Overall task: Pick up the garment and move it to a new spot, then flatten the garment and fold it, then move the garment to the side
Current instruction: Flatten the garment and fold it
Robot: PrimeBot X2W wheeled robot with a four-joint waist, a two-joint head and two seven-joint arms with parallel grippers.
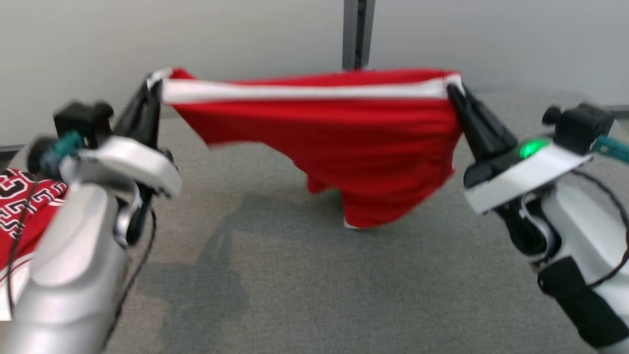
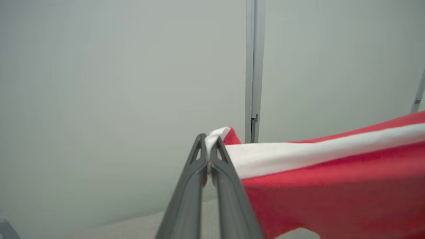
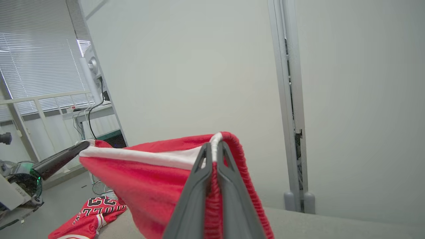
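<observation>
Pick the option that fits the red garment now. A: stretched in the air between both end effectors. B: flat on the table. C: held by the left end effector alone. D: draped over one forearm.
A: the left end effector and the right end effector each pinch one end of the red garment, which hangs over the table.

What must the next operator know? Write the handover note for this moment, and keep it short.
Left hand: shut on one end of the red garment, at its white band.
Right hand: shut on the other end of the band.
Garment: lifted and stretched between both hands above the grey surface, its middle hanging low.
A printed jersey lies at the robot's left.
Done: pickup. Left: lay it at a new spot, flatten, fold, move aside.
</observation>
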